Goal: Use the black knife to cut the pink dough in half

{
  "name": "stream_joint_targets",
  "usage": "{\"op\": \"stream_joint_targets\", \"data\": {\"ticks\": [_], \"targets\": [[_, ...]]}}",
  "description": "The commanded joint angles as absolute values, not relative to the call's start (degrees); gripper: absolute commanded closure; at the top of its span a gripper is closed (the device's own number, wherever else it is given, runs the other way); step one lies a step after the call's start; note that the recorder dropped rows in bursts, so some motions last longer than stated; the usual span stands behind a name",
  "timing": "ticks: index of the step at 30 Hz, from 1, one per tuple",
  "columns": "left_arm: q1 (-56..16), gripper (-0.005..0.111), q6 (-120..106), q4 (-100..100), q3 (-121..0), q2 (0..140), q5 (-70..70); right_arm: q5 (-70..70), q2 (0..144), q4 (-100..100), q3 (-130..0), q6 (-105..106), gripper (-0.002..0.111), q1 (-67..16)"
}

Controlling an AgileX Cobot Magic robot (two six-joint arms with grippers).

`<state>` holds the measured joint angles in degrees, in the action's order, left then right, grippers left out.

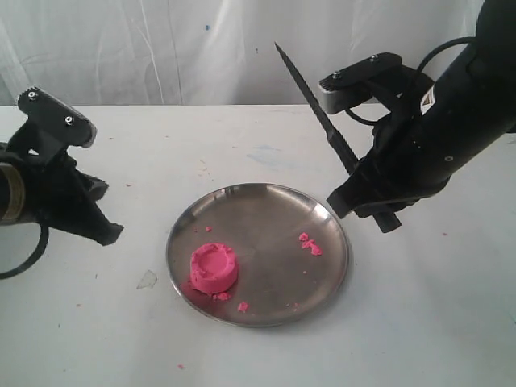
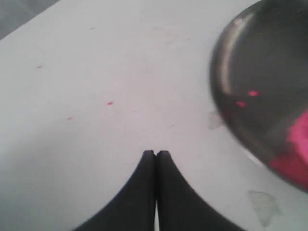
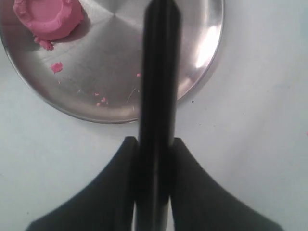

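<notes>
Clamping black knife [image 1: 310, 98] — right gripper [image 3: 154, 143], dough [image 1: 214, 268] whole

Plate [image 1: 266, 211] sits mid table [image 1: 427, 322], nearer front edge. Dough [image 1: 214, 268] on plate, by its left-front rim; crumbs [image 1: 310, 243] on plate near right rim. Your right gripper [image 1: 367, 211] just off plate's right rim, knife [image 1: 318, 113] in it, tip up toward table's back edge. Your left gripper [image 1: 109, 232] left of plate, shut.
</notes>
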<state>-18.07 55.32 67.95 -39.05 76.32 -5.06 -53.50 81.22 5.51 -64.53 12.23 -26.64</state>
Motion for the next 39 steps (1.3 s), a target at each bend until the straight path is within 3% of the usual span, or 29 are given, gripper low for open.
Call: {"op": "stream_joint_targets", "data": {"ticks": [1,5,12,15,39], "targets": [[-20.2,0.107,58.8,71.6,-43.5,78.2,6.5,-52.3,81.4,5.1,-64.5,12.2,0.108,-26.4],[-20.3,0.107,48.0,62.4,-43.7,82.8,9.0,-50.7,83.0,5.1,-64.5,12.2,0.108,-26.4],[-25.5,0.107,-9.9,8.4,-57.6,92.8,36.5,-51.2,87.6,5.1,-64.5,12.0,0.108,-26.4],[-25.9,0.107,-19.6,-4.5,-62.7,93.9,40.5,-51.3,88.6,5.1,-63.7,11.7,0.108,-26.4],[-25.8,0.107,-32.1,-14.4,-60.7,101.5,26.7,-50.6,88.9,5.4,-62.5,11.6,0.108,-26.4]]}}
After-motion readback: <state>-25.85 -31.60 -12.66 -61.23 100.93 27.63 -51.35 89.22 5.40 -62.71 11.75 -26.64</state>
